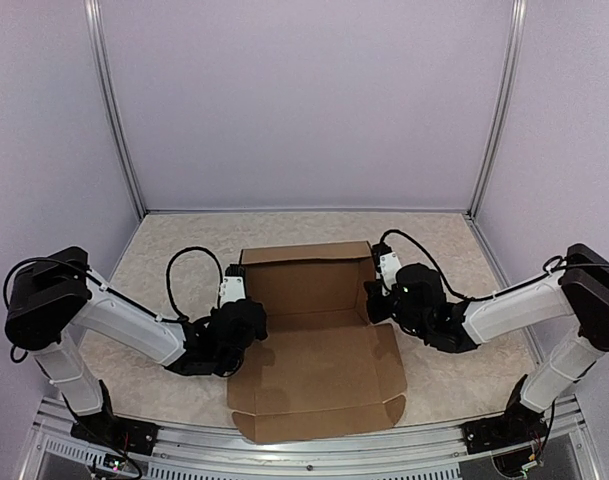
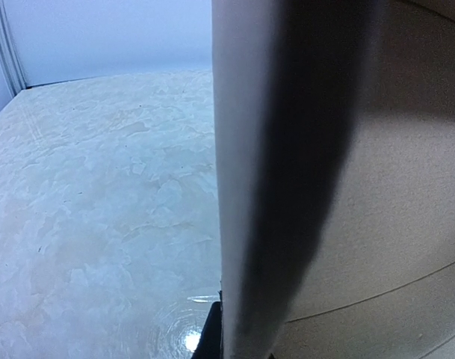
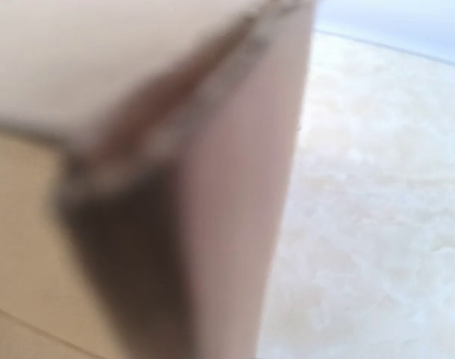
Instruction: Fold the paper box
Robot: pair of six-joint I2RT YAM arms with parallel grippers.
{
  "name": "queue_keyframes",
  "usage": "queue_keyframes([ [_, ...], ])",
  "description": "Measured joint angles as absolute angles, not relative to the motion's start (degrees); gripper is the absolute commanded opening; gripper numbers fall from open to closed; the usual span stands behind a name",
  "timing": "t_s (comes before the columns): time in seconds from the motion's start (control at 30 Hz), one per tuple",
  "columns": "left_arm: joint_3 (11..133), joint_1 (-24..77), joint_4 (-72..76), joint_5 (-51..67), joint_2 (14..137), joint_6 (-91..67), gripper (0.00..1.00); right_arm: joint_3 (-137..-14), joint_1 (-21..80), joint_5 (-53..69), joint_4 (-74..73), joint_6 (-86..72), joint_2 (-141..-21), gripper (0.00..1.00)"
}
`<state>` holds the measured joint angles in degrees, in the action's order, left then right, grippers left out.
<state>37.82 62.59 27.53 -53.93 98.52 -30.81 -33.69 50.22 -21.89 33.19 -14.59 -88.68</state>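
The paper box [image 1: 319,370] is a brown cardboard sheet at the table's middle. Its back wall and both side walls stand up, and the front panel with its flaps lies flat toward me. My left gripper [image 1: 252,318] is at the left side wall. In the left wrist view that wall's edge [image 2: 287,187] runs up the middle of the frame, with one dark finger [image 2: 211,336] pressed against its left face. My right gripper [image 1: 372,300] is at the right side wall. The blurred wall [image 3: 227,224] fills the right wrist view and hides the fingers.
The box lies on a pale marbled table [image 1: 174,260], seen as bare surface left of the wall [image 2: 100,187] and right of the wall [image 3: 376,187]. Lilac walls and metal posts [image 1: 114,110] enclose the back. A metal rail [image 1: 314,455] runs along the near edge.
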Motion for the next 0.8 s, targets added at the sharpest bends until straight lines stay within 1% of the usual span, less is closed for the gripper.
queue_keyframes([
  [0.33, 38.94, 62.81, 22.37, -55.55, 97.19, -33.04, 0.00, -34.98, 53.15, -29.17, 38.20, -14.61, -93.23, 0.00],
  [0.5, 39.62, 62.81, 20.58, -56.10, 97.19, -33.76, 0.00, -35.62, 55.13, -32.21, 38.81, -14.24, -94.35, 0.22],
  [0.6, 39.92, 62.81, 19.84, -55.94, 97.19, -33.69, 0.00, -35.97, 55.72, -32.91, 40.42, -13.93, -95.57, 0.31],
  [0.63, 39.92, 62.81, 19.68, -55.92, 97.19, -33.69, 0.00, -36.01, 55.81, -32.99, 40.82, -13.78, -95.96, 0.32],
  [0.67, 39.92, 62.81, 19.64, -55.86, 97.19, -33.67, 0.00, -36.03, 55.88, -33.08, 41.41, -13.63, -96.51, 0.32],
  [0.7, 39.92, 62.81, 19.55, -55.81, 97.19, -33.67, 0.00, -36.12, 55.94, -33.12, 42.02, -13.37, -97.12, 0.29],
  [0.73, 39.92, 62.83, 19.40, -55.83, 97.19, -33.65, 0.00, -36.16, 55.99, -33.23, 42.39, -13.10, -97.58, 0.23],
  [0.77, 39.92, 62.83, 19.20, -55.83, 97.19, -33.65, 0.00, -36.21, 55.99, -33.39, 42.74, -12.86, -97.97, 0.14],
  [0.8, 39.92, 62.83, 19.03, -55.92, 97.19, -33.65, 0.00, -36.27, 55.99, -33.65, 43.00, -12.45, -98.21, 0.02],
])
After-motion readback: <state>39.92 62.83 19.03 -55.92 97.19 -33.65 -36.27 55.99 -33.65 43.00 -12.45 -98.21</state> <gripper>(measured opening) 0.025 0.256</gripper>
